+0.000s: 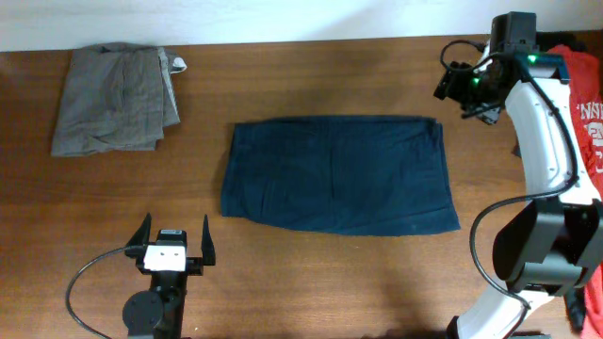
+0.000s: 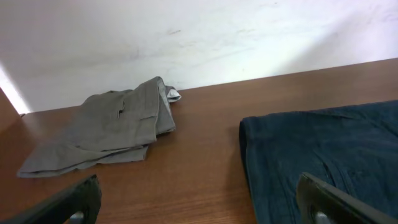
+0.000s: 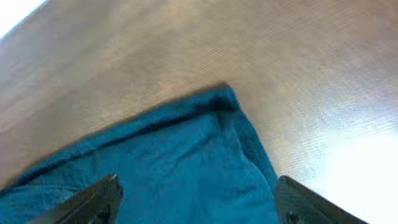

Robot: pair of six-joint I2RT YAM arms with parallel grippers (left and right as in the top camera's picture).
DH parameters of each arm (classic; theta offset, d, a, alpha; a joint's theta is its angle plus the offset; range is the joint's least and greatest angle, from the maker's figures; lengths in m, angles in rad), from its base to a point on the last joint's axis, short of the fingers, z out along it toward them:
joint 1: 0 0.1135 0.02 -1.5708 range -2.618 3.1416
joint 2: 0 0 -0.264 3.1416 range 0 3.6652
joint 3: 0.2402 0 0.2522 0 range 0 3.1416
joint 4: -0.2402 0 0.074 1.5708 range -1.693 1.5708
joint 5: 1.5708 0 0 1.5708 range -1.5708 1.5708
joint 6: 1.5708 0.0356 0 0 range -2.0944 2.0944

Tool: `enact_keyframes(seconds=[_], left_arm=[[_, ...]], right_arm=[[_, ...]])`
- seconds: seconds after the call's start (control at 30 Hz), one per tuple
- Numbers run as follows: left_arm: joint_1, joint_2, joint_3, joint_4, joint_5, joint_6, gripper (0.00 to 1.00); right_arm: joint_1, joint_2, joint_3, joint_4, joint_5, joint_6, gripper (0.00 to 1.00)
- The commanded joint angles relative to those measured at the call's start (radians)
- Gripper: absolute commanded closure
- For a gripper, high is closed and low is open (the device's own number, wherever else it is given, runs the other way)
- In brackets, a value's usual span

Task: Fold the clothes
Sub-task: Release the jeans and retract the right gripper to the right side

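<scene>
Navy blue, directly below the right pincer (image 3: 198, 186): the far right corner of the dark navy garment (image 1: 337, 174), framed between black fingers (image 3: 93, 200) spread wide, nothing clamped, nothing touched as far as can be told. Past that corner, bare brown wooden table (image 3: 261, 68) under a bright glare. To the right of this pincer, behind its white arm (image 1: 545, 130), a red T-shirt (image 1: 586, 80) with white lettering, partly hidden, at the table's right edge. Over to the left pincer (image 1: 175, 226): likewise gaping at full spread, empty, well above the near side of the table, clear of all cloth. Just ahead and to its right, the near left corner of the navy garment, lying flat as a smooth rectangle, mildly creased. Farther ahead and to the left, well apart from the navy one, a grey-khaki garment (image 2: 106, 130), loosely folded and rumpled, a pale tab (image 2: 174, 95) poking from its far right corner. Farthest of all, behind the grey-khaki heap, a white wall (image 2: 199, 37) meeting the table's far edge.
</scene>
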Motion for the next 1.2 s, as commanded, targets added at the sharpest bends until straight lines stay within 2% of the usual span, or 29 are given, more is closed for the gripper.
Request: enact_keyframes(seconds=[0.0, 0.27, 0.33, 0.57, 0.8, 1.17], left_arm=[[0.007, -0.005, -0.006, -0.002, -0.003, 0.016, 0.01], [0.007, -0.005, -0.006, -0.002, -0.003, 0.016, 0.01], [0.007, -0.005, -0.006, -0.002, -0.003, 0.016, 0.01], [0.007, -0.005, -0.006, -0.002, -0.003, 0.016, 0.01], [0.007, -0.005, -0.006, -0.002, -0.003, 0.016, 0.01], [0.007, -0.005, -0.006, -0.002, -0.003, 0.016, 0.01]], right_arm=[[-0.008, -0.019, 0.021, -0.082, 0.137, -0.006, 0.01], [-0.082, -0.053, 0.030, -0.250, 0.174, -0.002, 0.01], [-0.128, -0.116, 0.030, -0.344, 0.174, -0.002, 0.01], [-0.201, -0.267, 0.030, -0.470, 0.177, -0.003, 0.01], [-0.251, -0.376, 0.029, -0.539, 0.234, -0.002, 0.01], [-0.330, -0.375, -0.050, -0.521, 0.301, -0.003, 0.01]])
